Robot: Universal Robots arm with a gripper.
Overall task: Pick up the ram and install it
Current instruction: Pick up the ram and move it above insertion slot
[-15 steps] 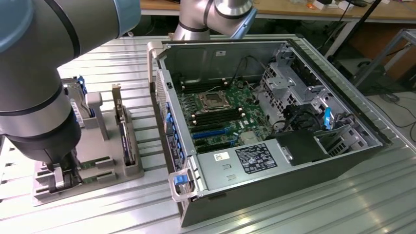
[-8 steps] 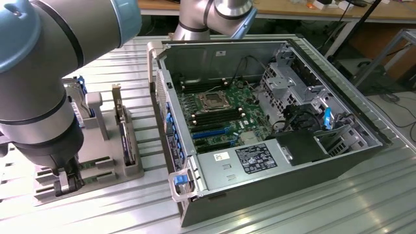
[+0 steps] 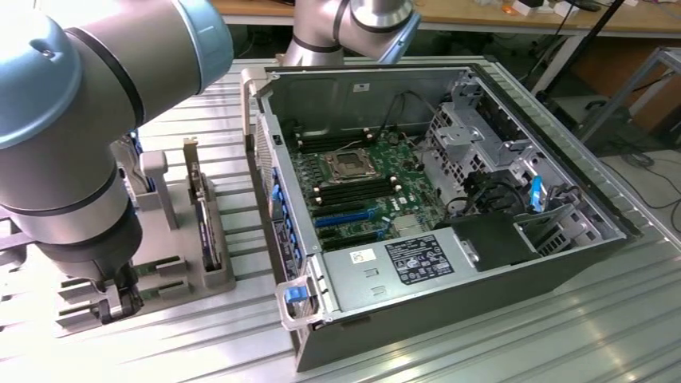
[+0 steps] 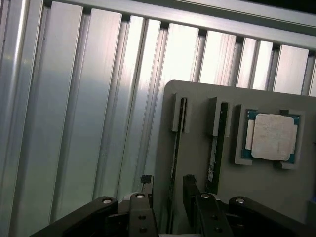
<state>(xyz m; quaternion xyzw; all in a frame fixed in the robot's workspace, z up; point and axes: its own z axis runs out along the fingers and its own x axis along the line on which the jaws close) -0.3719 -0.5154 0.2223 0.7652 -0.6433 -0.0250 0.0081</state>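
Pincer (image 4: 168, 183) part open and empty, apparently astride the ram (image 4: 176, 148), which stands on edge. Ram's long axis runs crosswise to the closing line.

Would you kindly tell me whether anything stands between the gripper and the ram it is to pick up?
Nothing visible does. In the wrist view the open gripper straddles one ram standing edge-on in its slot of the grey holder; the other ram sits apart, alongside.

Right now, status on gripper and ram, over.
Gripper open, astride one thin green ram stick standing on edge in the grey holder block, no grip. Second identical stick in next slot. Nothing blocking.
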